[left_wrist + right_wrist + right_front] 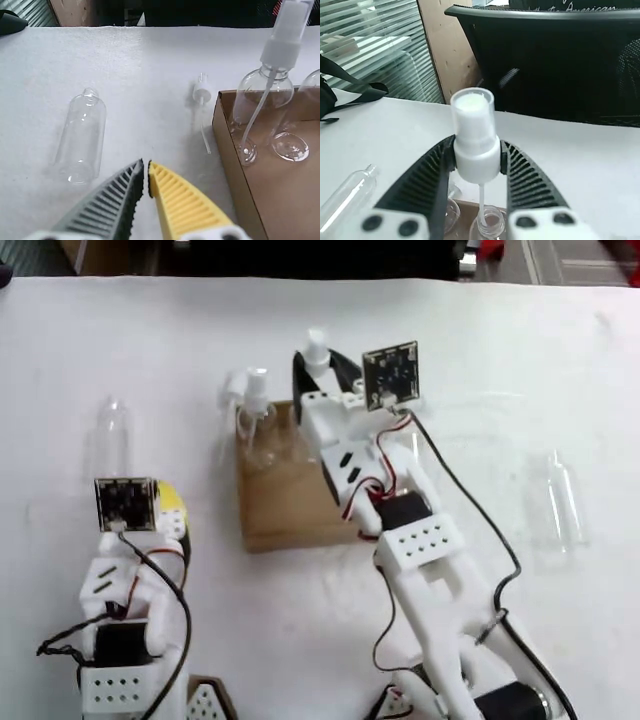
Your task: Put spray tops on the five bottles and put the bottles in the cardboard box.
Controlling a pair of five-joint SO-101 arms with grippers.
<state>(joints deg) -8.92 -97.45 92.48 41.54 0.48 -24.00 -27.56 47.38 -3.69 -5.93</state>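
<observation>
My right gripper (476, 159) is shut on a white spray top (474, 131), whose tube hangs just above the open neck of a clear bottle (488, 226) standing in the cardboard box (290, 505). Beside it in the box stands a bottle fitted with a spray top (263, 85), (256, 410). In the high view the right gripper (320, 365) is over the box's far edge. My left gripper (146, 172) is shut and holds nothing, low over the table near an uncapped bottle (82, 135) lying on its side. A loose spray top (201, 95) lies between that bottle and the box.
Another uncapped clear bottle (565, 498) lies on the white table (480, 350) at the far right. The left arm's yellow finger (172, 502) is left of the box. A black chair (555, 55) stands beyond the table's far edge.
</observation>
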